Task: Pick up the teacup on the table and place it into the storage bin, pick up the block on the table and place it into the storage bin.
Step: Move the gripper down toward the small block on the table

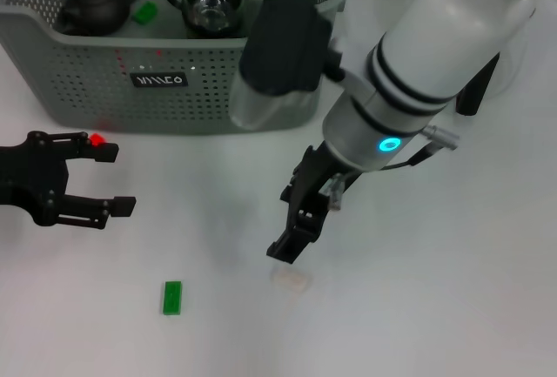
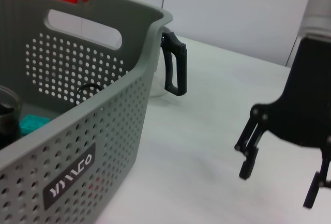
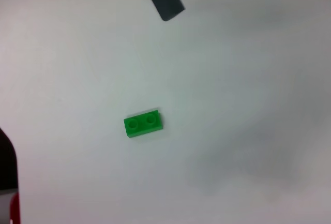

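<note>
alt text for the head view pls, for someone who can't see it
The robot's right gripper hangs over a white table, open, near a small pale translucent piece; a small green rectangular block lies apart to its left. The open left gripper hovers before a grey-green perforated plastic storage bin holding a dark teapot, a glass teacup and a green block.

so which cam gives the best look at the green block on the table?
Right wrist view: the green block is unobstructed, both studs visible. Head view shows it small near the front edge. Left wrist view misses it.
</note>
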Controlling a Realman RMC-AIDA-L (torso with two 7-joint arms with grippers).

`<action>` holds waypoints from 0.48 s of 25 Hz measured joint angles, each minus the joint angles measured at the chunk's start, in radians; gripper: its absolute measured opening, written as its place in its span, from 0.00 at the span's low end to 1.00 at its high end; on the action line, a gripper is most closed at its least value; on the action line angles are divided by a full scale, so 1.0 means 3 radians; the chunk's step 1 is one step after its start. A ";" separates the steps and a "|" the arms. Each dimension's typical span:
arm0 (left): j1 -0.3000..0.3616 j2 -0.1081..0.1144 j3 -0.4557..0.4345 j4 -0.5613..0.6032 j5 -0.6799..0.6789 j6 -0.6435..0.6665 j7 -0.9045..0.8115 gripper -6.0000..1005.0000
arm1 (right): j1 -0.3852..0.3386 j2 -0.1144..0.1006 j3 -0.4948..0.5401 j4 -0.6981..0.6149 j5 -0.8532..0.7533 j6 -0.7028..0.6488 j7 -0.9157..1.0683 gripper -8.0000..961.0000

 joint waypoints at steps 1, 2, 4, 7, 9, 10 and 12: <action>-0.0001 -0.0001 -0.0002 -0.0001 -0.0003 0.0001 -0.0004 0.88 | 0.0003 0.0001 -0.0045 0.0011 0.0006 0.0038 0.0001 0.86; -0.0003 -0.0008 -0.0004 -0.0003 -0.0004 0.0000 -0.0009 0.88 | 0.0014 0.0002 -0.0106 0.0038 0.0017 0.0085 0.0003 0.86; -0.0007 -0.0015 -0.0004 -0.0003 0.0000 -0.0003 -0.0010 0.88 | 0.0040 0.0007 -0.0199 0.0111 0.0042 0.0158 0.0007 0.86; -0.0012 -0.0027 -0.0005 -0.0004 0.0005 -0.0008 0.0001 0.88 | 0.0054 0.0013 -0.0399 0.0199 0.0116 0.0285 0.0008 0.86; -0.0012 -0.0028 -0.0005 -0.0004 0.0006 -0.0008 0.0003 0.88 | 0.0026 0.0014 -0.0551 0.0212 0.0152 0.0401 0.0008 0.86; -0.0012 -0.0028 -0.0005 -0.0003 0.0006 -0.0008 0.0001 0.88 | 0.0018 0.0016 -0.0577 0.0218 0.0164 0.0417 0.0007 0.86; -0.0012 -0.0028 -0.0005 0.0001 0.0006 -0.0009 -0.0002 0.88 | 0.0009 0.0017 -0.0599 0.0230 0.0178 0.0434 0.0005 0.86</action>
